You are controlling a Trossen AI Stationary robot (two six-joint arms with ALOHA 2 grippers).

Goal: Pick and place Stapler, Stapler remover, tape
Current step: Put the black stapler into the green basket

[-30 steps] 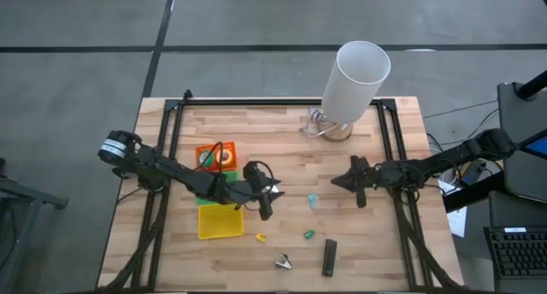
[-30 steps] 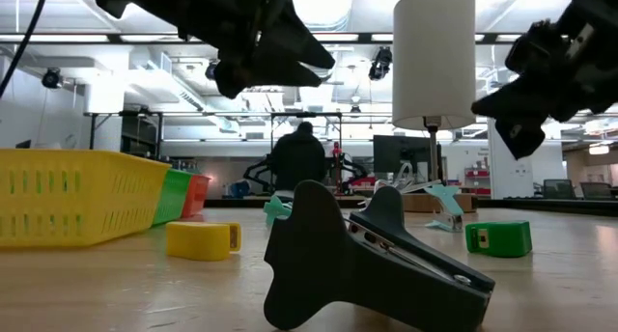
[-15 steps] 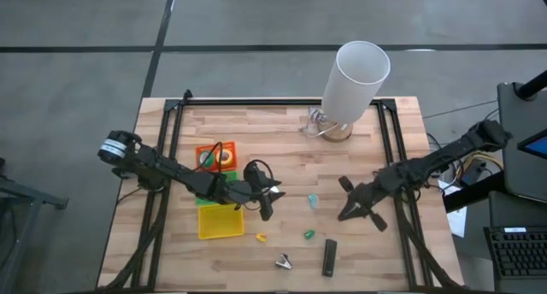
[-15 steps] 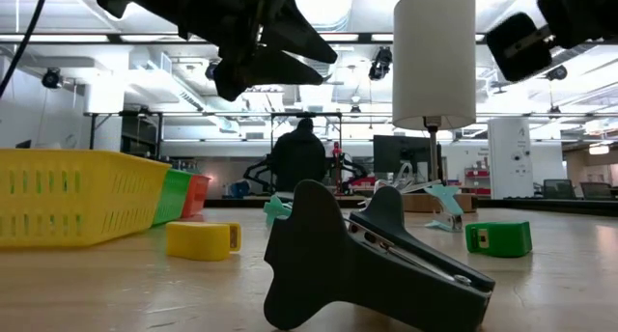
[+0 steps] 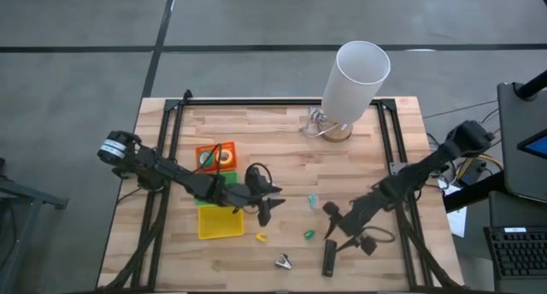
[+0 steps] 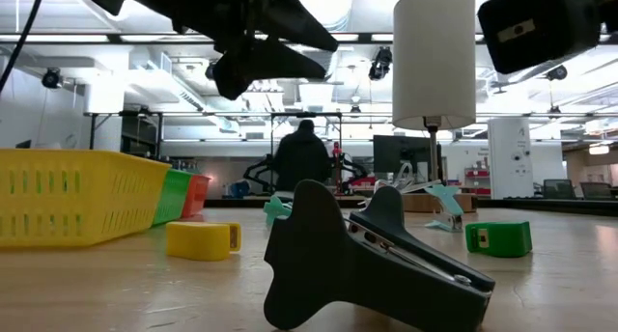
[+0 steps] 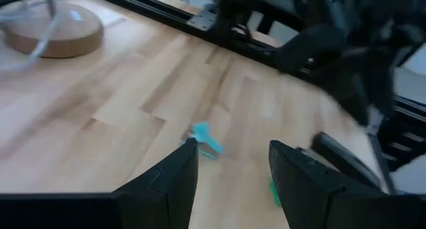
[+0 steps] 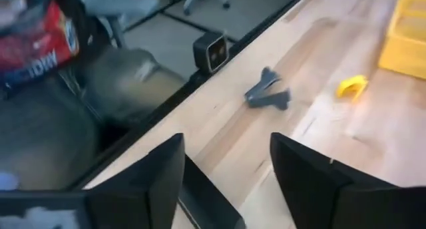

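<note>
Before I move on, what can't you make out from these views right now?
- Contents of the orange tray: high view, left arm's cable crosses it.
- Yellow tray interior: low view, its wall hides it.
- Black stapler: high view, right end effector overlaps its upper end; contact unclear.
- Teal piece: left wrist view, blurred.

The black stapler (image 5: 329, 257) lay flat just below the open right gripper (image 5: 335, 223), the grey staple remover (image 5: 283, 261) farther off beside it.

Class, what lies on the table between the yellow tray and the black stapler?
In the high view, between the yellow tray and the stapler: a small yellow piece and a grey claw-shaped piece.
</note>
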